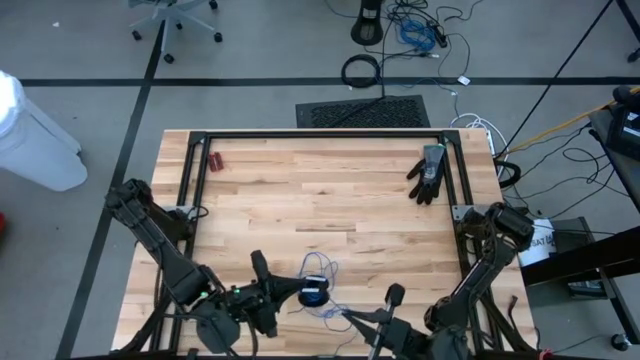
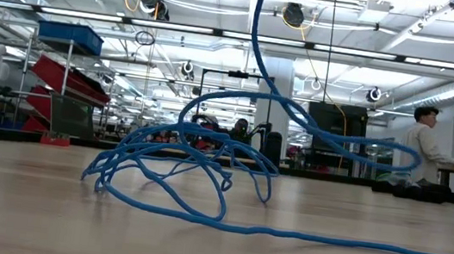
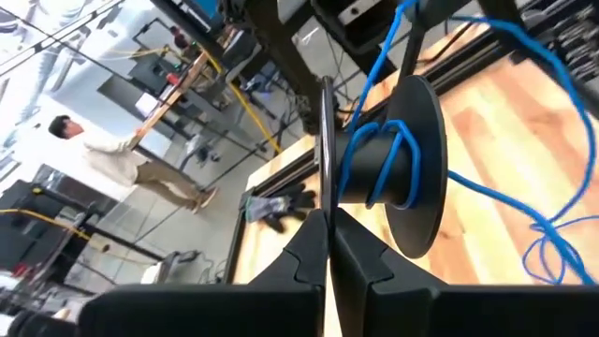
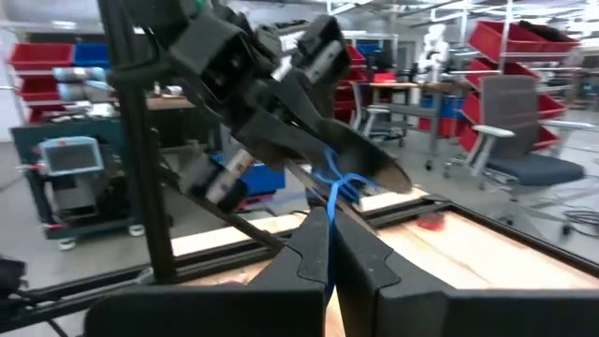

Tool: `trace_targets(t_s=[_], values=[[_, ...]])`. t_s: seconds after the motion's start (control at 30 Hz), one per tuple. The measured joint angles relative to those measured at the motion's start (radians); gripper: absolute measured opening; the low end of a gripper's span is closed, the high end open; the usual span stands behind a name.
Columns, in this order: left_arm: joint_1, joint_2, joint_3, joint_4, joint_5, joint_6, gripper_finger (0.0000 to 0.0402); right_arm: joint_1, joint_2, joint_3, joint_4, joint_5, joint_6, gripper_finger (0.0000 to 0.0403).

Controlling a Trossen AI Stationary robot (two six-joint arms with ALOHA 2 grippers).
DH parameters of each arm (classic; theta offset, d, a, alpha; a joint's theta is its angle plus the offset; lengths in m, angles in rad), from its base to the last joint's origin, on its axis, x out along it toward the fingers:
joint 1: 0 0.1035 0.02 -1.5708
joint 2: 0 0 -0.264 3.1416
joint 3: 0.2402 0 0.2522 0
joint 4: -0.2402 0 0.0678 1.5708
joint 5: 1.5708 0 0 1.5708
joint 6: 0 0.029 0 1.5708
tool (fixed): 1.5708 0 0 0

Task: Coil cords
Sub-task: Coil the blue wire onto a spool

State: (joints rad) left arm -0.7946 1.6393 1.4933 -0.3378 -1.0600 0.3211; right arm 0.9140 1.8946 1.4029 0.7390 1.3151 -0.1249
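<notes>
A thin blue cord lies in a loose tangle [image 2: 178, 169] on the wooden table near its front edge [image 1: 322, 268], and one strand rises out of the low view [image 2: 261, 27]. Some turns of the cord are wound on the hub [image 3: 379, 168] of a black two-flanged spool [image 1: 313, 293]. My left gripper [image 3: 329, 234] is shut on this spool above the table's near middle. My right gripper [image 4: 328, 245] stands just right of the spool [image 1: 394, 297] and is shut on a strand of the cord. My left gripper pinches the rim of the spool's thin near flange [image 3: 325, 192] between its two fingers, coming roughly level from the table's left. The spool is lifted clear of the table with its axle lying about level. My right gripper pinches a single strand of the blue cord [image 4: 329, 208] between its two fingertips, which point about level toward the spool. From the fingers the strand runs across to the spool's hub [image 4: 339, 183].
A black glove [image 1: 428, 172] lies at the far right of the table and small red pliers [image 1: 215, 161] at the far left. A black metal frame [image 1: 320, 135] runs around the table top. A person [image 2: 423, 142] stands in the room beyond.
</notes>
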Motion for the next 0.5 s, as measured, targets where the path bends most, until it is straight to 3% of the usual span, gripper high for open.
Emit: trace_targets(t_s=[0.5], values=[[0.084, 0.020, 0.000, 0.025, -0.061, -0.096, 0.0006, -0.091, 0.001, 0.000, 0.068, -0.236, 0.010, 0.0000]])
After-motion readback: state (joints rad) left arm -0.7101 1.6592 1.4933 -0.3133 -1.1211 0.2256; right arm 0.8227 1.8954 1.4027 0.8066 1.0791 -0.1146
